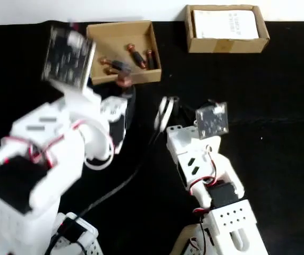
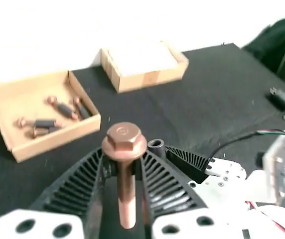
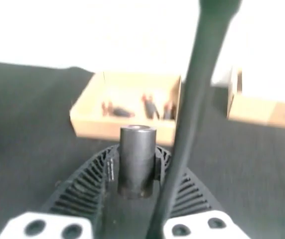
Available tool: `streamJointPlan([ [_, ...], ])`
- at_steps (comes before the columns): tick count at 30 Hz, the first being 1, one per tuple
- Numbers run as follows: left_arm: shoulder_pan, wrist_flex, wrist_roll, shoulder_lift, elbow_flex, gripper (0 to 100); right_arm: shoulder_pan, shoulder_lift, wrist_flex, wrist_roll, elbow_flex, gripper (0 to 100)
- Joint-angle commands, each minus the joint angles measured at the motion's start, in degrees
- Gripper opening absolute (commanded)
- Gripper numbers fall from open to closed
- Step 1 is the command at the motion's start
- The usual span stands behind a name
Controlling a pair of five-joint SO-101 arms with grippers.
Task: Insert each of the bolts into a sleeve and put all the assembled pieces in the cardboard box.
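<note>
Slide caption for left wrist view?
Left gripper shut on a copper bolt; cardboard box with assembled pieces beyond.

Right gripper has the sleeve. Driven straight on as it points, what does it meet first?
Most likely the near wall of the cardboard box with assembled pieces in it. The way up to it looks free, though depth is unclear.
</note>
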Motion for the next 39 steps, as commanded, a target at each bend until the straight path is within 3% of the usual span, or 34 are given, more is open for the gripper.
streamJointPlan([
  [1, -0.48, -18.73, -0.35, -15.43, 23.78, 1, 0.31, 0.04, -12.79, 0.44, 3.91, 0.6],
  [5, -0.13, -36.48, -0.35, -20.00, 36.70, 1, -2.77, 0.04, -21.14, 0.44, 9.63, 0.6],
  [9, 0.75, -41.49, -0.35, -13.93, 36.26, 1, -8.57, 0.04, -27.82, 0.53, 14.90, 0.6],
  [16, 2.95, -41.67, 0.26, 2.07, 23.78, 1, -11.03, 0.13, -31.08, 0.53, 17.98, 0.6],
  [22, 1.89, -41.58, 5.36, 13.41, 20.62, 1, -9.19, 0.13, -30.90, 0.35, 17.54, 0.6],
  [28, -1.10, -41.41, 5.36, 13.93, 20.62, 1, -4.70, 0.13, -30.81, -3.08, 17.54, 0.6],
  [39, 0.57, -40.88, 5.36, 14.20, 16.22, 1, -4.88, 0.31, -30.73, -5.80, 17.98, 0.6],
])
